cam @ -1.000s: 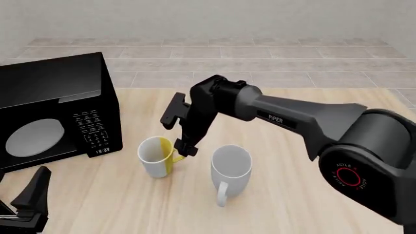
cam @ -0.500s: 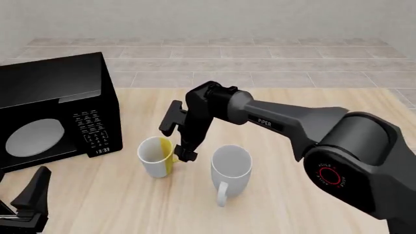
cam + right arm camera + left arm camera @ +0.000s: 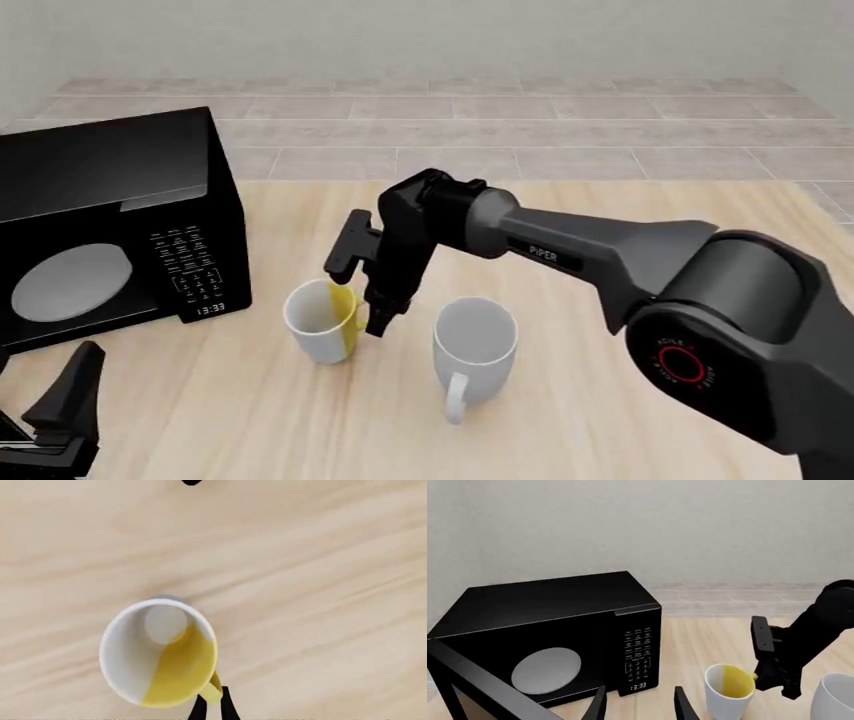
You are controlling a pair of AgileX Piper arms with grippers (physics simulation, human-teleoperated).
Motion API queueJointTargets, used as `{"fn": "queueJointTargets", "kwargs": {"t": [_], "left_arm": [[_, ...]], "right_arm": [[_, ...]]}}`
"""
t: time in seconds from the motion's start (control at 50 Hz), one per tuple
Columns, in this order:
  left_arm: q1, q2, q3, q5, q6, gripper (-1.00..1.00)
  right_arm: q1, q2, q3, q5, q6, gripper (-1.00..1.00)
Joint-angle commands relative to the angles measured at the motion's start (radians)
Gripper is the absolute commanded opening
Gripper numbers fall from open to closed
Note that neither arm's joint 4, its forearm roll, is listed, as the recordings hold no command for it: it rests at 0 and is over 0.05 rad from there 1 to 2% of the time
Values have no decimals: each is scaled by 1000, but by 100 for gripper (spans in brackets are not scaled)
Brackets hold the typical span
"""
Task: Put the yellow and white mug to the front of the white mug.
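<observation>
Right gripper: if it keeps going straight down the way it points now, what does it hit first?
Most likely the yellow handle of the yellow and white mug; the right gripper hangs right at it, though contact is unclear.

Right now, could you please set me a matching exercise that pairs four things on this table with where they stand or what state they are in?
Things:
1. yellow and white mug
2. white mug
3. microwave
4. right gripper

Descriptions:
A. black, at the table's left edge
B. jaws down at a yellow handle
C. upright, just right of the microwave
D. the rightmost of the two cups, handle toward the arms

Pairs: 1-C, 2-D, 3-A, 4-B
</observation>
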Motion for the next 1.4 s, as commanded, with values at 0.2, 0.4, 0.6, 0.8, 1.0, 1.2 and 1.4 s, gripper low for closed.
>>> {"fn": "queueJointTargets", "kwargs": {"t": [0.2, 0.4, 0.6, 0.8, 1.0, 1.2, 1.4], "left_arm": [[0, 0, 0, 0, 0, 100], [0, 0, 0, 0, 0, 100], [0, 0, 0, 0, 0, 100], [0, 0, 0, 0, 0, 100], [0, 0, 0, 0, 0, 100], [0, 0, 0, 0, 0, 100], [0, 0, 0, 0, 0, 100]], "right_arm": [[-5, -71, 39, 5, 19, -100], [-18, -121, 46, 6, 26, -100], [-29, -166, 36, 11, 40, -100], [-48, -188, 28, 11, 69, -100], [-91, -185, 34, -4, 114, -100], [-128, -200, 55, -29, 155, -100], [-173, -213, 94, -61, 185, -100]]}}
